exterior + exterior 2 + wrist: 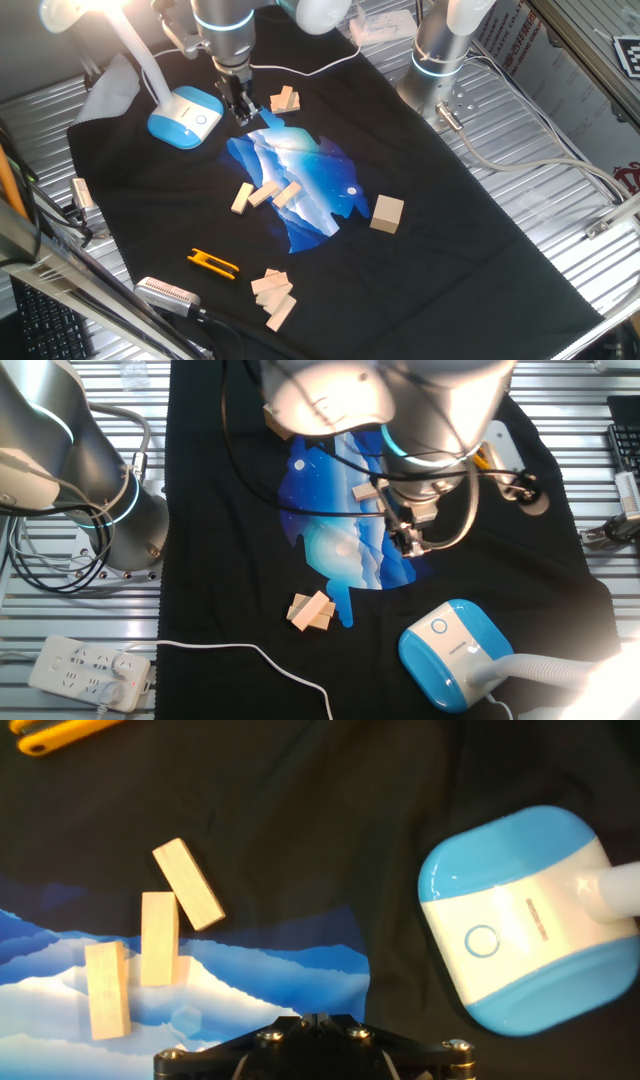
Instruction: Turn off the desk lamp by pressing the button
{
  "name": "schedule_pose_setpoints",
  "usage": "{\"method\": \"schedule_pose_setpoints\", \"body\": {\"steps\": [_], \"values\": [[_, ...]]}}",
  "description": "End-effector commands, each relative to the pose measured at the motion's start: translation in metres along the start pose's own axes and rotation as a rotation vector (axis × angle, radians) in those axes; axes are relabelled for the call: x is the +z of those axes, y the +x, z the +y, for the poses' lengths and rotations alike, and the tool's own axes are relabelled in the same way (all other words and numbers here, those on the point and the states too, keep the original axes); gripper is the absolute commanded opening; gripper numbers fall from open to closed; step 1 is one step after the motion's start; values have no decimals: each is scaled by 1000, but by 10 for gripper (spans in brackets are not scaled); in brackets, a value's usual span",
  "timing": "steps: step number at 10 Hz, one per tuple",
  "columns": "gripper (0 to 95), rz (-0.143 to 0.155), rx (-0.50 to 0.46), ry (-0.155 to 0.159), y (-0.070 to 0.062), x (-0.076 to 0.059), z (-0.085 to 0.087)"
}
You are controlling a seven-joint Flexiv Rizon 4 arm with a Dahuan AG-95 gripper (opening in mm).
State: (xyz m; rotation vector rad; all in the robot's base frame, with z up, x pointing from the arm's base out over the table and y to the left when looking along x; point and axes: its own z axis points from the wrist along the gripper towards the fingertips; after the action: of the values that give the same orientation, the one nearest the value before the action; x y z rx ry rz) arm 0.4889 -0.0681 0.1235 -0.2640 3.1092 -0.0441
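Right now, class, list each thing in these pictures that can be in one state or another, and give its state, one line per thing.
desk lamp: switched on, head glowing brightly.
button: untouched, nothing pressing on it.
gripper: beside the lamp base, not on it; the jaws are shut.
power strip: two cables plugged in.

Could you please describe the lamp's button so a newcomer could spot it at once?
Find the desk lamp with the light-blue base at the black cloth's edge. On its white top face sits the button, a small thin-ringed circle beside a short line of print.
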Motion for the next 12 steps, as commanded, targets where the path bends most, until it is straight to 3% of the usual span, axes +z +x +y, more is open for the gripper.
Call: {"method": "schedule_pose_setpoints", "body": {"steps": [1, 10, 12], "values": [[0, -27, 25, 49, 2, -1, 0], [0, -26, 44, 43, 1, -1, 0], [0, -13, 34, 39, -5, 8, -10]]}}
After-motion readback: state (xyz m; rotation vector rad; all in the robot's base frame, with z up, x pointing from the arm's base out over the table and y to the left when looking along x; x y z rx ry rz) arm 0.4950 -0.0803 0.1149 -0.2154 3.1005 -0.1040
